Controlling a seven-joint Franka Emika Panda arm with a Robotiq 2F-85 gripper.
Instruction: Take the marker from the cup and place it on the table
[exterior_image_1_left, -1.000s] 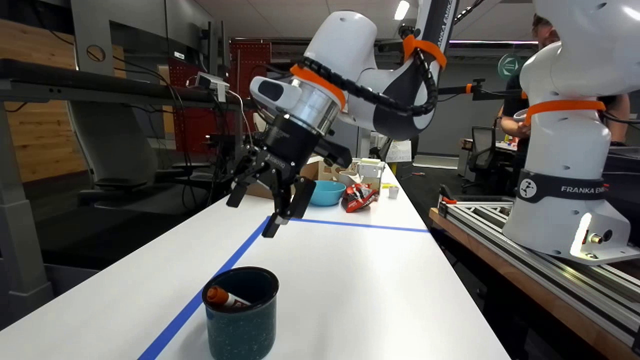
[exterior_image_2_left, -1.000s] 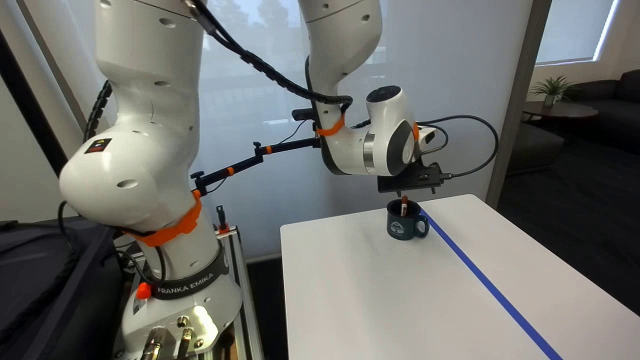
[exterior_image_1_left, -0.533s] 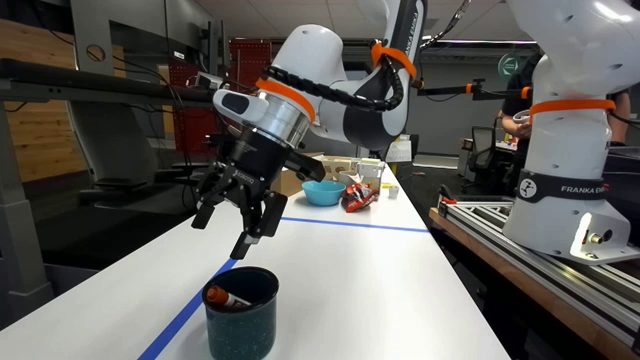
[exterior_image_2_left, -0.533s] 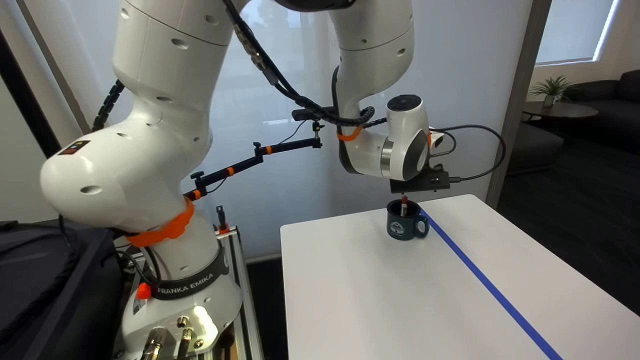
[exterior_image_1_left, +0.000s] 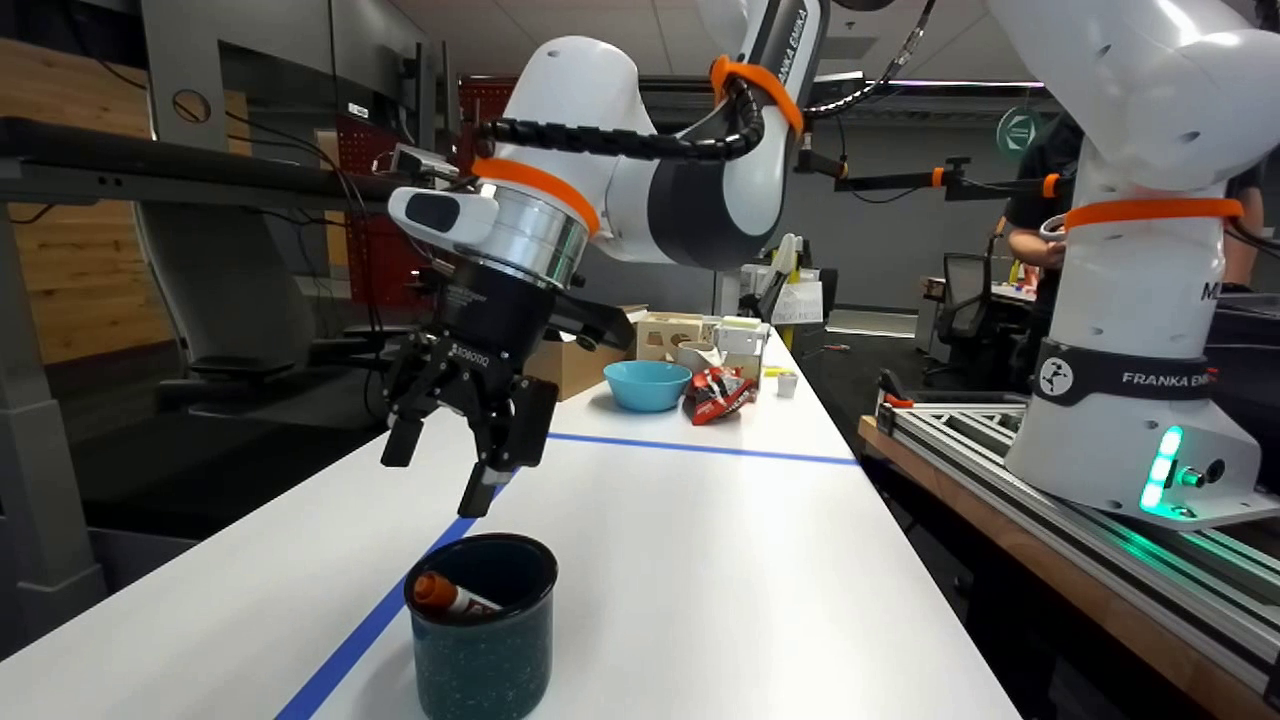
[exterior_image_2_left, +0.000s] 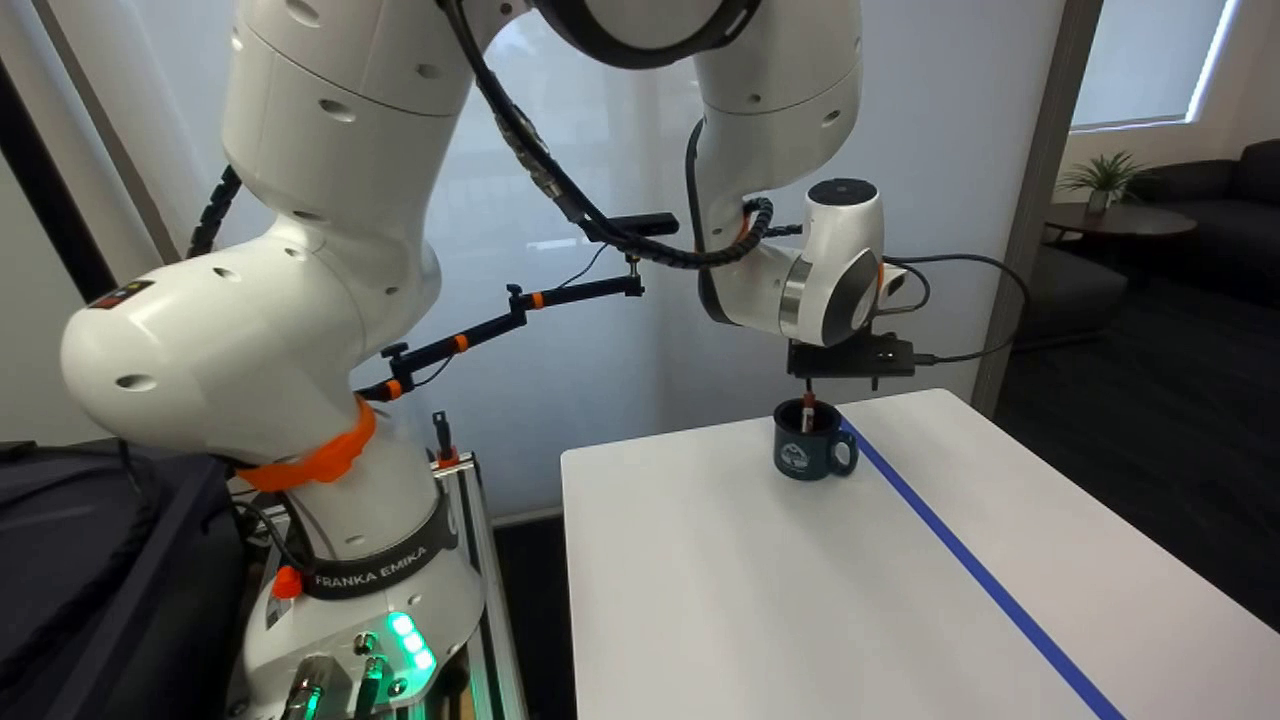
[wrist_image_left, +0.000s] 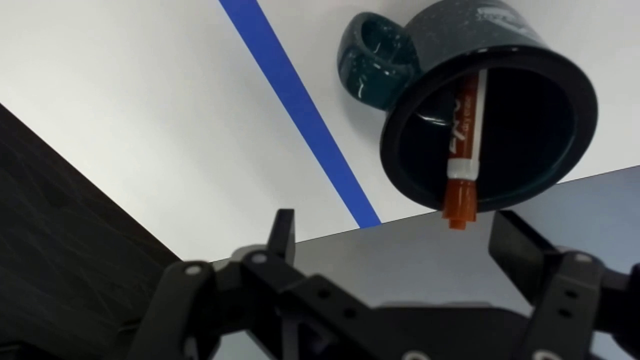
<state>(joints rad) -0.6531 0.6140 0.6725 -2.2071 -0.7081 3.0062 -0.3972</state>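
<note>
Robotiq gripper (wrist_image_left: 393, 218): fingers (wrist_image_left: 517, 250) spread wide, above speckled dark-teal mug (exterior_image_1_left: 483, 665). Orange-red dry-erase marker (wrist_image_left: 465, 135): tilted inside mug, capped end (wrist_image_left: 460, 197) over rim. Mug: upright on white table (exterior_image_1_left: 750, 560), handle (wrist_image_left: 367, 80) toward blue tape line (wrist_image_left: 299, 105) just beside it. Farther down table, I see turquoise bowl (exterior_image_1_left: 648, 386), crumpled red bag (exterior_image_1_left: 720, 396) near it.

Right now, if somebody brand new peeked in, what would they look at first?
Probably the big white Franka arm, looming across the left and top of an exterior view, with green lights glowing on its base. Next might come the orange dry-erase marker leaning in the dark teal mug, its cap poking past the rim in the wrist view.
</note>
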